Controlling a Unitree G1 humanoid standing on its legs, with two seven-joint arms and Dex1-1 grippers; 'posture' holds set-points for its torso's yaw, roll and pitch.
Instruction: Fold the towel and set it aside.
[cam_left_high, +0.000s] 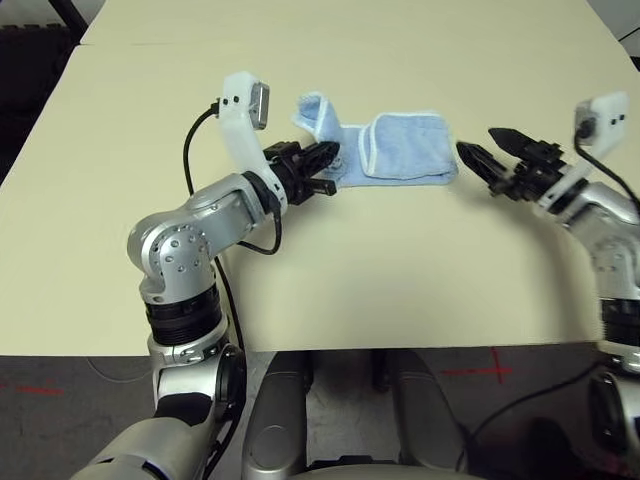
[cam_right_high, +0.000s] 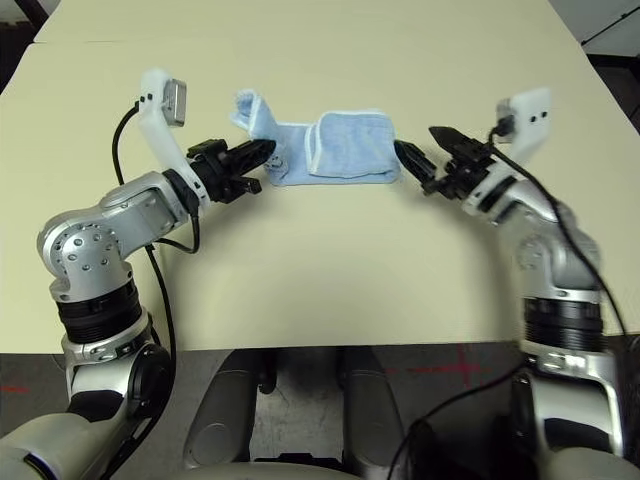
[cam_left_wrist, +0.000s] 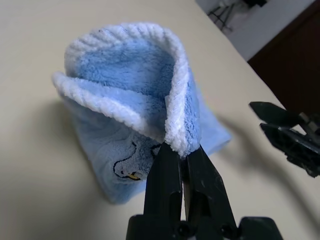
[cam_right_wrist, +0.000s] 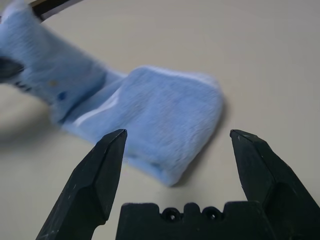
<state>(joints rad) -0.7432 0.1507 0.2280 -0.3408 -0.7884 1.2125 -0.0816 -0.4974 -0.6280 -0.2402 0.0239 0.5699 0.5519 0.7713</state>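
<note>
The light-blue towel (cam_left_high: 400, 150) lies folded into a narrow band in the middle of the table, white edging showing. Its left end (cam_left_wrist: 130, 95) is lifted and curled up, pinched at the edge by my left gripper (cam_left_high: 325, 160), which is shut on it. A small dark embroidered motif (cam_left_wrist: 127, 167) shows on the lower layer. My right gripper (cam_left_high: 490, 150) stands open just off the towel's right end (cam_right_wrist: 170, 135), its fingertips (cam_right_wrist: 112, 145) apart and holding nothing.
The beige table (cam_left_high: 400, 280) stretches wide on all sides of the towel. A seam to a second table (cam_left_high: 300, 44) runs across the far side. Dark floor lies beyond the front edge.
</note>
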